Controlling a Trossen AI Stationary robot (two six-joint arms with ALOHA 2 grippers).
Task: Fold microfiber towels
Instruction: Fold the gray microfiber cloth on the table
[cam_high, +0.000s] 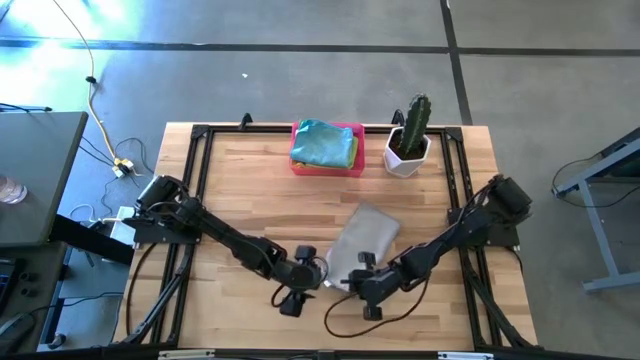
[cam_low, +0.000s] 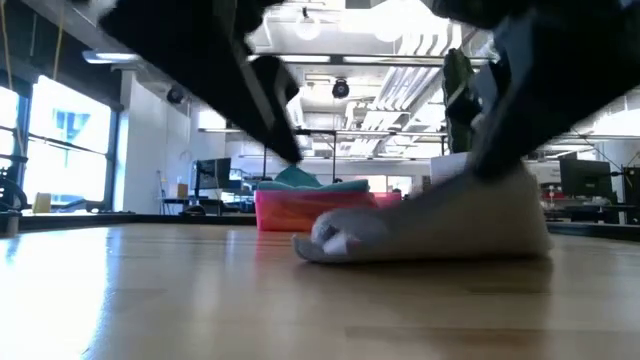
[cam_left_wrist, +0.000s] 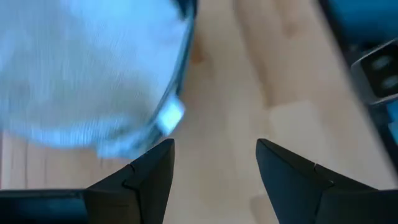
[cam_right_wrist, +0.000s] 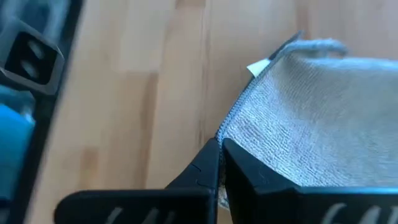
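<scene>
A grey microfiber towel (cam_high: 366, 238) lies on the wooden table near its middle. My right gripper (cam_right_wrist: 221, 155) is shut on the towel's near edge and comes in from the right (cam_high: 352, 281). My left gripper (cam_left_wrist: 214, 163) stands open just left of the towel's near end (cam_high: 316, 270), with bare wood between its fingers; the towel's tagged corner (cam_left_wrist: 170, 116) lies just beyond its fingertip. A pink tray (cam_high: 352, 165) at the far middle holds a light blue towel (cam_high: 324, 142) on top of others. My right gripper pinches the grey towel's hemmed edge (cam_right_wrist: 231, 127) between its two shut fingers, a little way from the tagged corner (cam_right_wrist: 258, 67). The fingers slant down from the table's right side. The held edge (cam_low: 505, 185) is raised off the table, and the towel's other end (cam_low: 325, 240) rests on the wood.
A potted cactus (cam_high: 410, 135) in a white pot stands at the far right, beside the tray. A black frame (cam_high: 200, 180) runs around the table top. Bare wood (cam_high: 250, 190) lies between the tray and the arms.
</scene>
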